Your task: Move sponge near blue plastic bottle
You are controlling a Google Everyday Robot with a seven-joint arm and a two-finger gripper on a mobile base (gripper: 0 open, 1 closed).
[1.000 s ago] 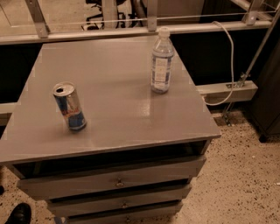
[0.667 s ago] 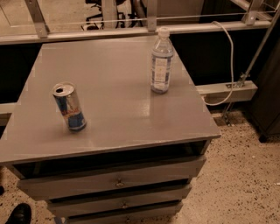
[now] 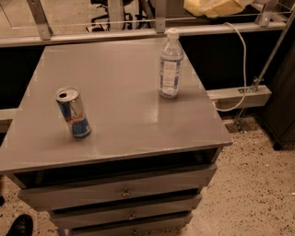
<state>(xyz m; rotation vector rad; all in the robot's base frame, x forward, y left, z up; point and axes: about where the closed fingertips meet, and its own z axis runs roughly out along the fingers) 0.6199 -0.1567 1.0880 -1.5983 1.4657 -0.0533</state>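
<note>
The blue plastic bottle stands upright near the far right corner of the grey cabinet top; it is clear and bluish, with a white cap. My gripper shows only as a pale yellow shape at the frame's top edge. It is above and to the right of the bottle, and well apart from it. I cannot make out the sponge as a separate thing; it may be part of that yellow shape. No sponge lies on the cabinet top.
A blue-silver drink can stands upright at the left front of the top. Drawers sit below. A metal rail runs behind the cabinet. A white cable and a speckled floor are on the right.
The pale yellow shape has come into view at the top edge; it was not there before. The bottle and the can have not moved.
</note>
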